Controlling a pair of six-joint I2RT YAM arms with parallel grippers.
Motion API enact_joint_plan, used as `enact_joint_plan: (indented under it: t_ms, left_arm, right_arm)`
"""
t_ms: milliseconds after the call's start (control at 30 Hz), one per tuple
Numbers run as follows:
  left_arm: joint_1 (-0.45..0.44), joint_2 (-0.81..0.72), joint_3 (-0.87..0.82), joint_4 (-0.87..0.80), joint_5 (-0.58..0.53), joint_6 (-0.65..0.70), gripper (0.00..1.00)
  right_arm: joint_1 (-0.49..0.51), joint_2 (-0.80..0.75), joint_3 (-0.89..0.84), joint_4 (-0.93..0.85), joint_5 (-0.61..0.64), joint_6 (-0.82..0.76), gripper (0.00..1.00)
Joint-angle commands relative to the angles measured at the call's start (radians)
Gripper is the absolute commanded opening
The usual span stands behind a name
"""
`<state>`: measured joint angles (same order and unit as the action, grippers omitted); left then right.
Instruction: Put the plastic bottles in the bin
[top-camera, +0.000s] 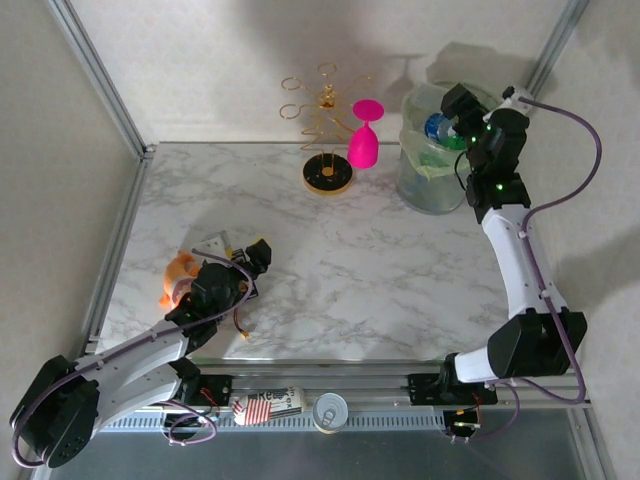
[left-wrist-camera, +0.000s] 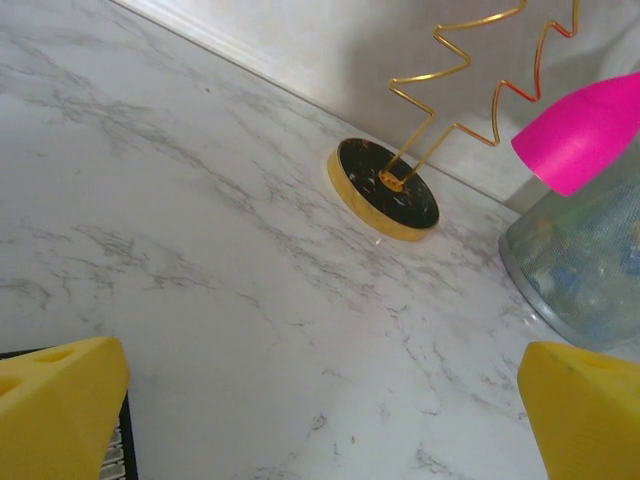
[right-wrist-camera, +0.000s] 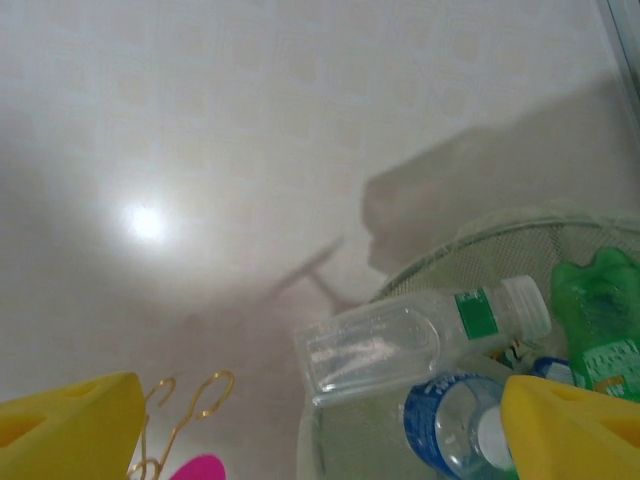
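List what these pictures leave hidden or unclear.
- Top external: the bin interior, covered by the right arm.
- Top external: orange object, half under the left arm, unidentifiable.
- Right wrist: green bottle, cut by the right edge and the fingers.
- Left wrist: bin contents, blurred through its wall.

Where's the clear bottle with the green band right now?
Right wrist view: the clear bottle lies sideways in the mouth of the bin, above a blue-labelled bottle, its cap beside a green bottle.

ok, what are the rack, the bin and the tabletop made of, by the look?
Rack: thin gold wire on a round base, shiny, likely metal. Bin: see-through mesh wall, metal or plastic, unclear. Tabletop: white marble veining, slight sheen, maybe laminate.
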<state>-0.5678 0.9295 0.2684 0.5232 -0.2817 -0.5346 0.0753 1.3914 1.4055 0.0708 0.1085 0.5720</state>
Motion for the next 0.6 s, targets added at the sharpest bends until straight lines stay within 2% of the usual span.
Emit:
enact_joint_plan:
  t_ms: [0,133,333,567]
  left_arm:
    - [0.017,-0.024,0.041,-0.032,-0.038,0.011,1.0]
    - [0.036,-0.037,0.046,-0.057,-0.074,0.023,1.0]
    - [0.074,-0.047,0.064,-0.086,-0.154,0.062,1.0]
    - [0.143,-0.021,0.084,-0.101,-0.269,0.122,1.0]
  right_arm:
    - [0.002,-0.069,-0.084,0.006,-0.088,-0.056,0.96]
    - [0.03,-0.19,-0.263,0.016,-0.133,-0.098,0.99]
    - [0.1,-0.357,-0.518,-0.001,-0.121,-0.162,0.99]
    - [0.123,-0.413,-0.737,0.051,-0.044,-0.242,0.99]
